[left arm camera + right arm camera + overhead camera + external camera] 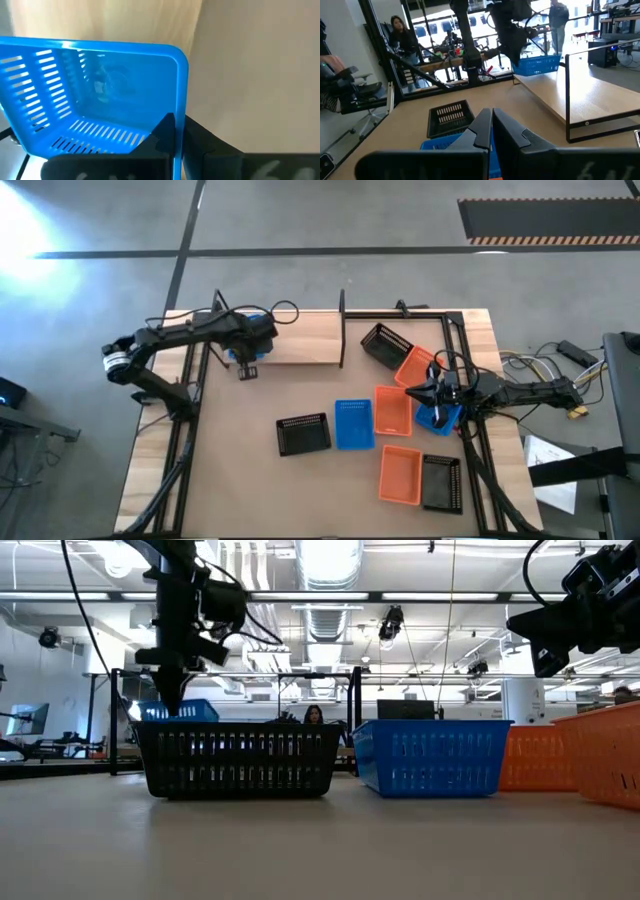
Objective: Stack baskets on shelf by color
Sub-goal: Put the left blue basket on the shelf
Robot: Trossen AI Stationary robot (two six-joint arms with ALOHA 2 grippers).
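From above, the left gripper [246,367] pinches a blue basket [252,338] at the shelf's [300,340] left end. The left wrist shows its fingers [167,132] clamped on the basket's [100,95] wall. The right gripper [418,393], shut and empty, hovers over mid-table baskets.

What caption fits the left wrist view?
Left pincer shut on a blue basket rim beside the shelf.

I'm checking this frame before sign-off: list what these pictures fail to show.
1. High view: the left arm covers most of the held blue basket in the left gripper, so whether it touches the shelf is unclear.
2. Right wrist view: the shut right gripper hides the lower blue basket, so a grip cannot be confirmed.
3. Low view: the picture's edge cuts off an orange basket.
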